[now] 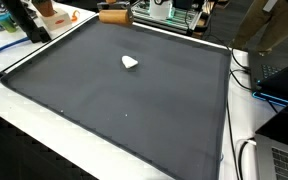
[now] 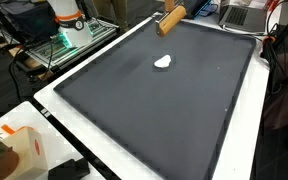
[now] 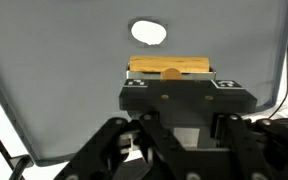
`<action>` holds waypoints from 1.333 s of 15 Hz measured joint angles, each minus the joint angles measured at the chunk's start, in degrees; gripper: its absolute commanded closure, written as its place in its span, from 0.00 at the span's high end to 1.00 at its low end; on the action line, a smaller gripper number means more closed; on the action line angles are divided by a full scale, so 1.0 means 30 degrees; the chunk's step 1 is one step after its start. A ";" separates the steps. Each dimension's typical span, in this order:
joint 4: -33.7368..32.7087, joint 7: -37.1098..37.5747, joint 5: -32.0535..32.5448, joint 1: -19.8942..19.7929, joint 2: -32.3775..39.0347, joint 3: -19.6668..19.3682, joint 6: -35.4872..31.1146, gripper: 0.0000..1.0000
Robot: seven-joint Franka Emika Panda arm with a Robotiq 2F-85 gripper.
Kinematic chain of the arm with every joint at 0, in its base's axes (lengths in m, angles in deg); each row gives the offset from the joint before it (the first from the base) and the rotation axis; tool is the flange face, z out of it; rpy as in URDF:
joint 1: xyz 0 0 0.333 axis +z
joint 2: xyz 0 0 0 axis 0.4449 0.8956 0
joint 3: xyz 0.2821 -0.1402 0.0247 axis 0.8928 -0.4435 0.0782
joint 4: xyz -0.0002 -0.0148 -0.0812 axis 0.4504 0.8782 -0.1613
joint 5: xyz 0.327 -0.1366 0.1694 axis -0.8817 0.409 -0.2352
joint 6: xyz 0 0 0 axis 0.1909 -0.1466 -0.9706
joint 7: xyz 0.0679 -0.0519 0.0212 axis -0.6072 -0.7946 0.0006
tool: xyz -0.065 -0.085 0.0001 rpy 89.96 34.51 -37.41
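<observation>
Though apart from white lump (image 3: 148, 32), claw (image 3: 171, 92) holding wooden roller (image 3: 170, 67).

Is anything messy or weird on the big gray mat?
Only a small white lump, lying alone near the middle of the mat; it looks like a piece of dough. A wooden roller is held in the gripper. Nothing looks spilled or broken.

Pincer (image 3: 184, 95): matt black, boxy housing, jointed black linkages below.
Markings: two small pale squares on the housing's upper corners.
</observation>
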 measured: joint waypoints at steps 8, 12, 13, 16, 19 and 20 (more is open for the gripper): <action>0.4345 -0.1079 -0.0253 0.0082 -0.2728 -0.0006 -0.2977 0.23; 0.6325 -0.1039 -0.0356 0.0415 -0.3577 0.0002 -0.5138 0.48; 0.6313 -0.1039 -0.0354 0.0422 -0.3520 0.0000 -0.5136 0.48; 0.6190 -0.1039 -0.0353 0.0421 -0.3421 -0.0012 -0.5137 0.23; 0.6413 -0.1039 -0.0395 0.0554 -0.3229 -0.0004 -0.5716 0.23; 0.6630 -0.0976 -0.0395 0.0593 -0.3139 0.0010 -0.6289 0.23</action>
